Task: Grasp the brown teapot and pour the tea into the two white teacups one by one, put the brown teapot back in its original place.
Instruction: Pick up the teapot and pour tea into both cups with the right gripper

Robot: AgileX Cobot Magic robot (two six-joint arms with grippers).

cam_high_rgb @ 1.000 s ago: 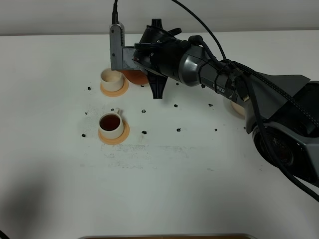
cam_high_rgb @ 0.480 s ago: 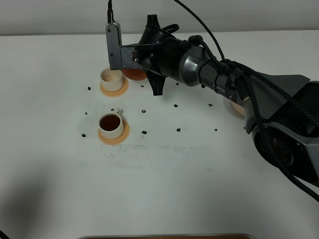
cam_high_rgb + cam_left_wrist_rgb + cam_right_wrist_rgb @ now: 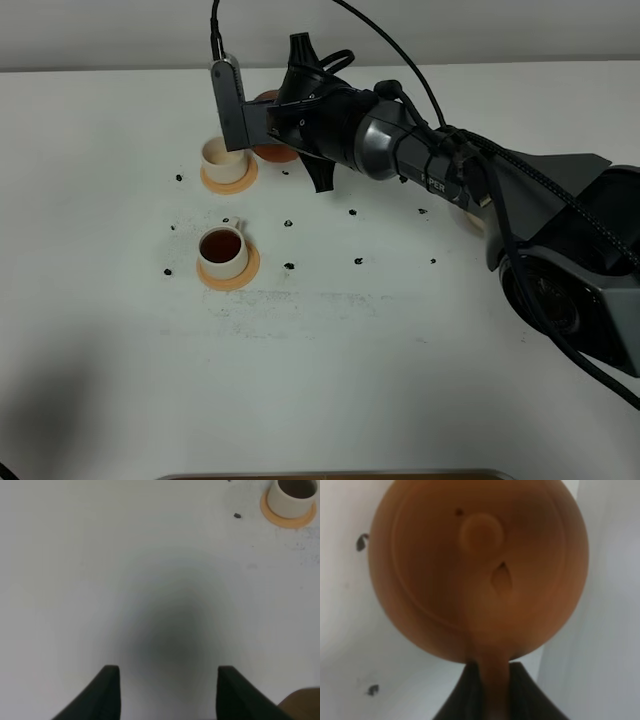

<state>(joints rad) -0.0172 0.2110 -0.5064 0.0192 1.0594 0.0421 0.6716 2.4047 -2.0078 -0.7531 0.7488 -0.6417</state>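
Looking down from the high camera, I see my right arm (image 3: pixel 420 160) stretched across the middle of the white desk (image 3: pixel 380 370) to its far left part. It carries the brown teapot (image 3: pixel 272 152), which hangs just beside the far cup (image 3: pixel 222 154); most of the pot is hidden behind the wrist. The wrist view shows the teapot (image 3: pixel 480 565) from the lid side, knob up front, with its loop handle (image 3: pixel 492 685) running down between the dark fingers (image 3: pixel 527 695). The right pincer (image 3: pixel 492 700) is clamped tight on that handle.

The far cup sits on an orange coaster (image 3: pixel 232 180) and its inside looks pale. The near cup (image 3: pixel 222 248), on its own coaster (image 3: pixel 236 276), holds dark tea. At the right, only a sliver of the cream saucer (image 3: pixel 472 220) peeks out from under the arm, well apart from the teapot. Dark specks (image 3: pixel 358 261) dot the desk between them.

The left pincer (image 3: pixel 167 692) hangs over bare desk, its fingers (image 3: pixel 107 692) spread wide with nothing between them. One cup (image 3: pixel 295 495) on its coaster shows far off in that view.
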